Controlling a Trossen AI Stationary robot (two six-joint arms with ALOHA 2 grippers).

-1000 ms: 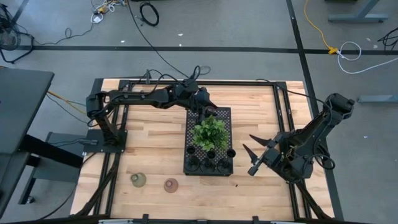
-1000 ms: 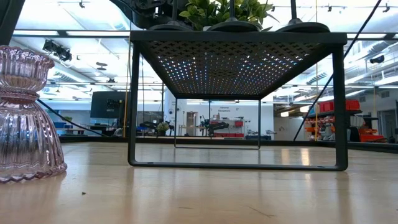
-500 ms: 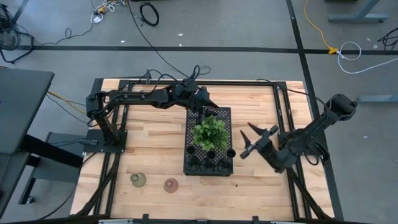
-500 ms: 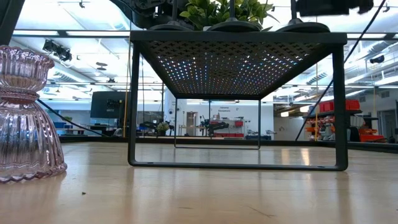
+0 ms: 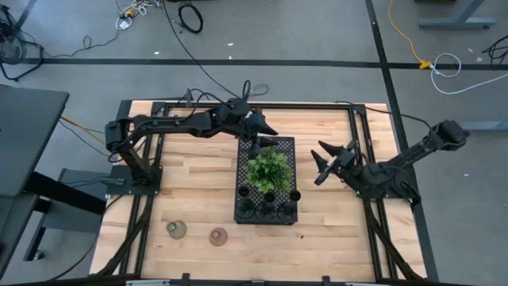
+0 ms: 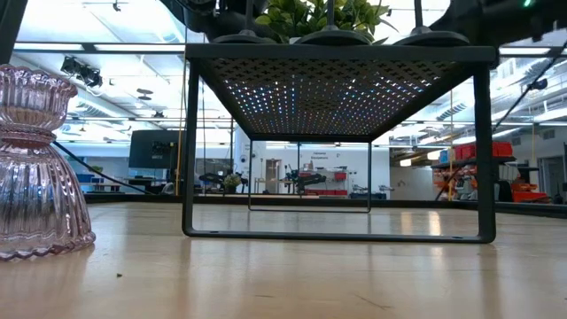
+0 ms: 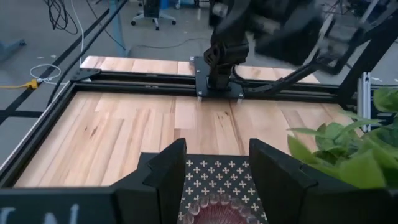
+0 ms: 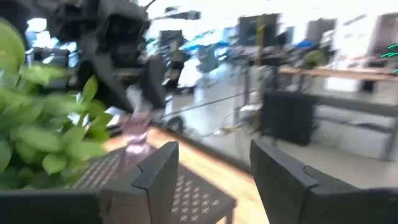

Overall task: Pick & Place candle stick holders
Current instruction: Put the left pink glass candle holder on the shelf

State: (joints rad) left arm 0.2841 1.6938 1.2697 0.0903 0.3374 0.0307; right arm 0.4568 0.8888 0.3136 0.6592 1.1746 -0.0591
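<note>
Left gripper (image 5: 264, 131) open above pink holder (image 7: 214, 210) on tray (image 5: 287, 143); I lift straight up, clearing the plant (image 5: 267, 168). Right gripper (image 5: 323, 162) wide, empty.

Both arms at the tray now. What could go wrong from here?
1. The left end effector is right at the pink holder on the tray; a sideways drift may topple it.
2. The right end effector, open, hangs near the plant and may snag leaves reaching the black holders.
</note>
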